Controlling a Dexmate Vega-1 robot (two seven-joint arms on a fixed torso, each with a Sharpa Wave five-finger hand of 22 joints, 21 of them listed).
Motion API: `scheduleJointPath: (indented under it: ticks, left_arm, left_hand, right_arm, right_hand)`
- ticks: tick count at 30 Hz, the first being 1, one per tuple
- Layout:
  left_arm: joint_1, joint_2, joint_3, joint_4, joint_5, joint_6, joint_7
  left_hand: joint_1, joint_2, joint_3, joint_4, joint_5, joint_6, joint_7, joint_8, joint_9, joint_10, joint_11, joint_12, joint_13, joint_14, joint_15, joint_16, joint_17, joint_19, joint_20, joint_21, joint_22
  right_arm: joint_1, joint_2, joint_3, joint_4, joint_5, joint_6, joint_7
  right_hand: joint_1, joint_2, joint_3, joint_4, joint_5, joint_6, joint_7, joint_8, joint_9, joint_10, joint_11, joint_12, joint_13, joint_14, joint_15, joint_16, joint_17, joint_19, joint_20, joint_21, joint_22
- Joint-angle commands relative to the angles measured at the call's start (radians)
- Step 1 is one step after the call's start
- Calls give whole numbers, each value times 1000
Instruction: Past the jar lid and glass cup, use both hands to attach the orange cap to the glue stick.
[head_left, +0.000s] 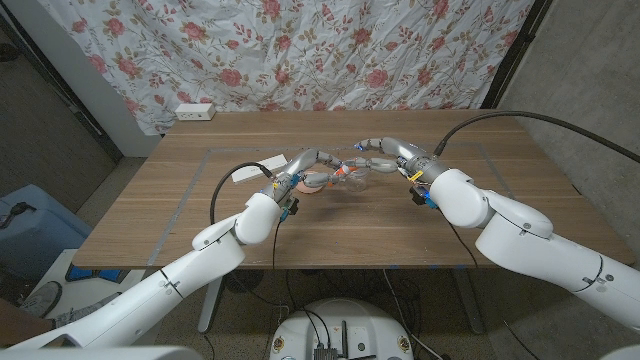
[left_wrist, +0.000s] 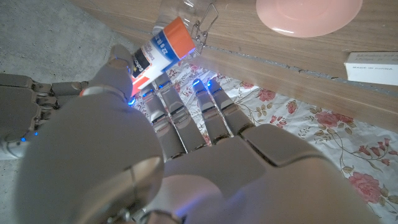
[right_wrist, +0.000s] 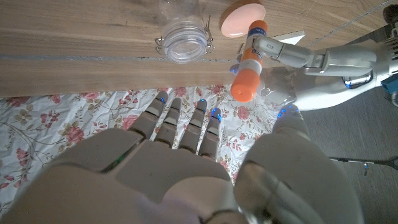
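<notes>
My left hand (head_left: 300, 168) pinches the white glue stick (left_wrist: 149, 56) by its labelled body, above the middle of the table. The orange cap (right_wrist: 244, 81) sits on the stick's free end, in line with the body. My right hand (head_left: 385, 155) faces the cap end from the other side with its fingers (right_wrist: 186, 127) spread and nothing between them; a small gap shows between them and the cap. Below the stick on the table are the glass cup (right_wrist: 183, 40) with a wire clasp and the pink jar lid (right_wrist: 242, 18).
A white box (left_wrist: 372, 65) lies on the wooden table (head_left: 200, 215) near the left hand, and a white power strip (head_left: 195, 112) sits at the far left edge. A flowered curtain hangs behind the table.
</notes>
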Motion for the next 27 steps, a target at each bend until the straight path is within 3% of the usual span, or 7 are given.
scheduleJointPath:
  ticks: [1,16,20,27]
  left_arm:
    - [11,-3,-7,3,-4,-2,8]
    - [14,-1,-12,6,-12,-11,8]
    - [16,2,-13,4,-12,-8,6]
    - [17,2,-15,3,-15,-4,7]
  left_hand:
    - [-22,40,24,20,3,51,26,9,4,4,-3,8,5,7,-127,2,2,11,-2,-3,5]
    - [-24,41,25,20,3,53,26,9,4,5,-3,8,5,8,-128,2,2,11,-2,-3,5]
    - [-24,40,25,20,3,52,27,9,4,5,-3,8,5,8,-128,2,2,12,-3,-3,5]
    - [-25,40,25,20,3,53,27,9,4,5,-3,8,5,8,-127,2,2,12,-2,-3,5]
  right_arm:
    - [-85,-13,61,39,103,198,-116]
    - [-164,-12,94,84,66,337,-200]
    - [-182,-13,103,98,55,368,-211]
    - [-210,-10,115,118,26,408,-235]
  right_hand:
    - [-27,4,-2,12,-5,-22,-2,-4,5,-30,1,-4,0,-14,0,-6,4,-5,1,-1,6]
    - [-83,30,-10,36,-12,-50,-2,2,1,-76,-9,-2,-5,-43,-26,-18,8,-3,-27,4,6]
    - [-102,36,-14,42,-13,-62,1,1,0,-93,-29,-2,-8,-57,-33,-24,8,-16,-15,0,5]
    - [-128,33,-23,48,-13,-86,21,0,-2,-121,-38,-3,-11,-73,-34,-32,7,-28,-10,-2,5]
